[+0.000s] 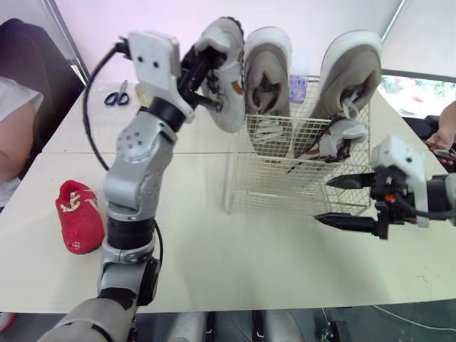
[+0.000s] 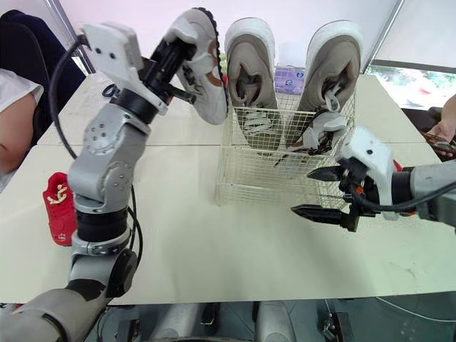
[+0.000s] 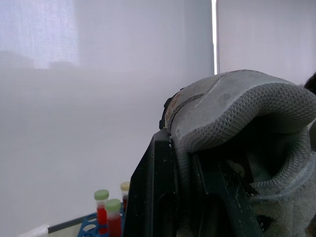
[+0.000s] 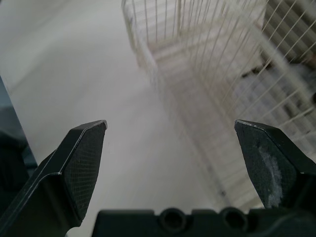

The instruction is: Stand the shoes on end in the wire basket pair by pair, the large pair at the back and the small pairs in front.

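My left gripper [image 1: 208, 80] is raised high and shut on a small grey shoe [image 1: 226, 71] with brown trim, held sole-out just left of the wire basket's [image 1: 285, 182] top edge. In the left wrist view its fingers [image 3: 158, 197] pinch the shoe's collar [image 3: 237, 113]. Two large beige shoes [image 1: 268, 75] [image 1: 350, 71] stand on end at the back of the basket. A small grey shoe [image 1: 335, 139] stands in the front right of the basket. A small red shoe [image 1: 78, 215] lies on the table at the left. My right gripper [image 1: 342, 201] is open, level with the basket's front right corner.
Blue-handled scissors [image 1: 117, 95] lie at the far left of the table. A purple pack [image 1: 298, 88] stands behind the basket. A person sits at the left [image 1: 8, 128], and a hand [image 1: 445, 132] shows at the right edge. A rack of test tubes [image 3: 106, 215] stands behind.
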